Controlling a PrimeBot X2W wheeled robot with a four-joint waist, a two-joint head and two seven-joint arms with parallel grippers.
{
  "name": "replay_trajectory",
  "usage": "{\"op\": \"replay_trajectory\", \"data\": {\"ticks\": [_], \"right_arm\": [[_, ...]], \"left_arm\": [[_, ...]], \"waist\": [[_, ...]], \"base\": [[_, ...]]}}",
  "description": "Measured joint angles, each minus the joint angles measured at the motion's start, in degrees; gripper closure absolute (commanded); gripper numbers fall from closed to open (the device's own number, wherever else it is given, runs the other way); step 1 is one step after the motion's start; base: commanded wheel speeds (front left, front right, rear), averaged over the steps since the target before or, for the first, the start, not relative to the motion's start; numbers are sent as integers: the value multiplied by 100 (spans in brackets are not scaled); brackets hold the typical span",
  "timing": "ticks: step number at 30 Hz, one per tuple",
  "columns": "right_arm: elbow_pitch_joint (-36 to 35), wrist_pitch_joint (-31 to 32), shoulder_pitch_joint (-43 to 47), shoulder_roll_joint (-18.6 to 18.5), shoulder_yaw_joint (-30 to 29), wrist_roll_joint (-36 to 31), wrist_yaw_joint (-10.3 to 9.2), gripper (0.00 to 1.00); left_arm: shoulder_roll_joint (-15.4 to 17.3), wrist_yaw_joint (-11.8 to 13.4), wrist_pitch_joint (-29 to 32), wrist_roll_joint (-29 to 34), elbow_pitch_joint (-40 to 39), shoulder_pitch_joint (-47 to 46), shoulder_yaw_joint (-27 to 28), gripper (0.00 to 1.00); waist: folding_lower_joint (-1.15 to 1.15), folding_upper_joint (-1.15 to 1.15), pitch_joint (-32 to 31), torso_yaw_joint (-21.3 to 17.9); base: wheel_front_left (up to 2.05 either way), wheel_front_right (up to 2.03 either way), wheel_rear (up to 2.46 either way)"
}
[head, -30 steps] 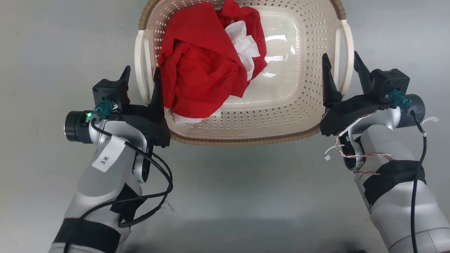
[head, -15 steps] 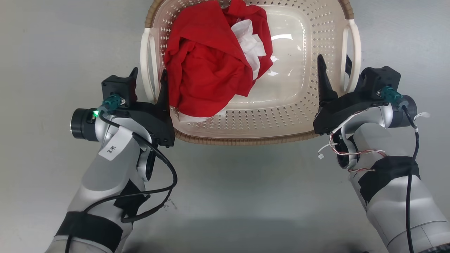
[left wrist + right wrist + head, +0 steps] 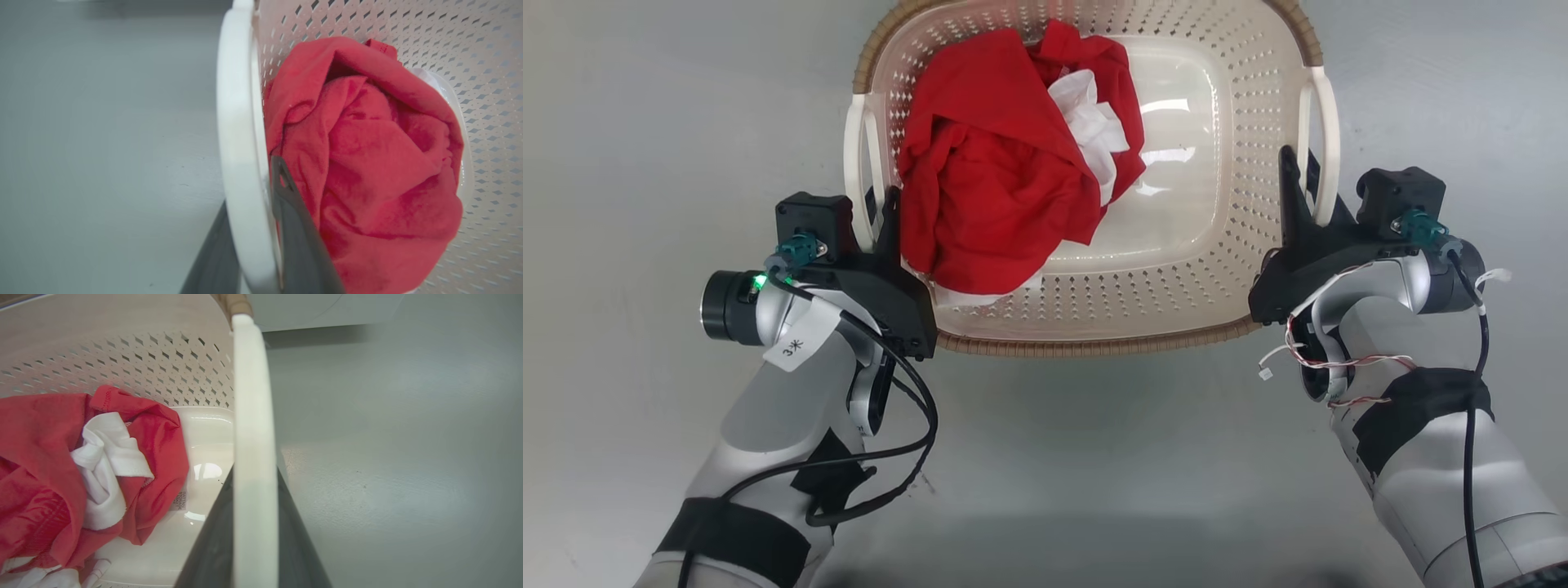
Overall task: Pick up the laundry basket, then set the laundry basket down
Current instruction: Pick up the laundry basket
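The laundry basket (image 3: pixel 1094 346) is cream with perforated walls, a brown rim and white loop handles, and it sits on the grey floor between my arms. Crumpled red clothing (image 3: pixel 988 171) and a white garment (image 3: pixel 1094 114) fill its left half. My left gripper (image 3: pixel 882 208) is shut on the left handle (image 3: pixel 854 155), which the left wrist view shows as a white handle (image 3: pixel 237 143) pinched between the gripper's (image 3: pixel 255 232) dark fingers. My right gripper (image 3: pixel 1300 175) is shut on the right handle (image 3: pixel 1331 114). In the right wrist view the handle (image 3: pixel 253 416) runs up between that gripper's (image 3: pixel 253 526) fingers.
Bare grey floor (image 3: pixel 645 122) lies on both sides of the basket and in front of it. A pale white body (image 3: pixel 302 310) stands on the floor beyond the basket's far right corner. Loose cables hang from both forearms.
Both grippers stood open around the handles a second ago and have since shut on them. The arms drew inward, and the basket now shows lower in the head view.
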Motion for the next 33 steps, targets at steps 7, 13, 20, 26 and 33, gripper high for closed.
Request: {"op": "replay_trajectory", "data": {"ticks": [7, 13, 20, 26, 33], "right_arm": [[122, 0, 114, -4, 165, 303, -53, 100], [175, 0, 342, -9, 408, 650, -109, 100], [190, 0, 578, -11, 749, 991, -158, 100], [297, 1, 827, -9, 979, 1243, -201, 100], [369, 8, 1174, -2, 1308, 1515, -234, 100]], "left_arm": [[-1, 10, -1, -127, 86, 38, -194, 100], [1, 54, -9, -361, 155, 180, -415, 100], [10, 62, -52, -537, 267, 424, -561, 100], [5, 104, -53, -742, 316, 636, -722, 100], [4, 111, -57, -957, 387, 989, -899, 100]], "waist": [[0, 0, -215, 6], [0, 0, -511, 2], [-1, 0, -878, -21], [-1, 0, -1259, -46], [-1, -1, -1763, -67]], "base": [[0, 0, 0], [0, 0, 0], [0, 0, 0], [0, 0, 0], [0, 0, 0]]}}
